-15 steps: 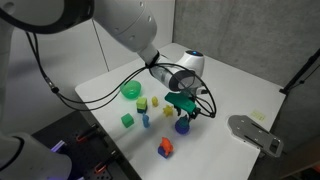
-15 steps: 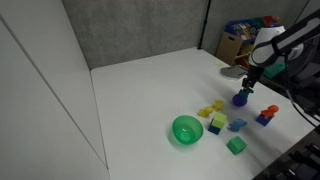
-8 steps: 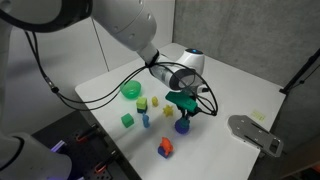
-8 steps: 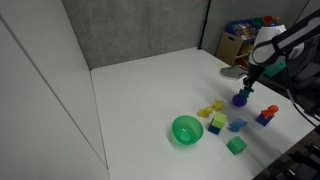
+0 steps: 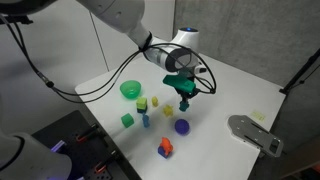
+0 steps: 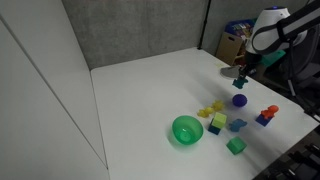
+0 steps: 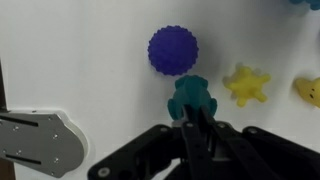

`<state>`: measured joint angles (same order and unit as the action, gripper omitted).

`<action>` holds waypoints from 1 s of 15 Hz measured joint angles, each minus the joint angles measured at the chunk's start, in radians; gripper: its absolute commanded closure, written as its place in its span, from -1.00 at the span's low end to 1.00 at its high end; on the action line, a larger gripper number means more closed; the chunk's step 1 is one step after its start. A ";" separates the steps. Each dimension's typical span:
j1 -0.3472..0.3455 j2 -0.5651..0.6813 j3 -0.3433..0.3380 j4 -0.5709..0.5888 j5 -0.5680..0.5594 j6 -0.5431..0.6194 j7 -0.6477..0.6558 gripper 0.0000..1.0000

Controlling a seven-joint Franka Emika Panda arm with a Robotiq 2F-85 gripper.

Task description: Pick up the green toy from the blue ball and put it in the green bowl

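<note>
Over the white table reaches the arm, its gripper hanging above the ball. The bowl sits well apart from the ball, small blocks between them. The jaws are clamped on the toy, which is in the air, clear of the ball

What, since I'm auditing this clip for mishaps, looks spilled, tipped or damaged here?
Nothing stands out. The gripper holds the green toy above the table, clear of the blue ball; the green bowl sits upright.
</note>
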<state>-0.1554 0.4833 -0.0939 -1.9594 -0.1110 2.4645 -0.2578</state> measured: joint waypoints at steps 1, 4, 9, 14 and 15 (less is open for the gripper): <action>0.012 -0.024 0.008 -0.004 0.000 -0.002 0.000 0.91; 0.062 -0.095 0.037 -0.025 0.000 -0.008 0.002 0.91; 0.156 -0.195 0.114 -0.107 0.002 -0.013 0.018 0.91; 0.228 -0.234 0.196 -0.194 0.017 -0.014 0.023 0.91; 0.240 -0.235 0.211 -0.207 0.024 -0.014 0.023 0.91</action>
<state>0.0849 0.2485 0.1167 -2.1669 -0.0872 2.4506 -0.2344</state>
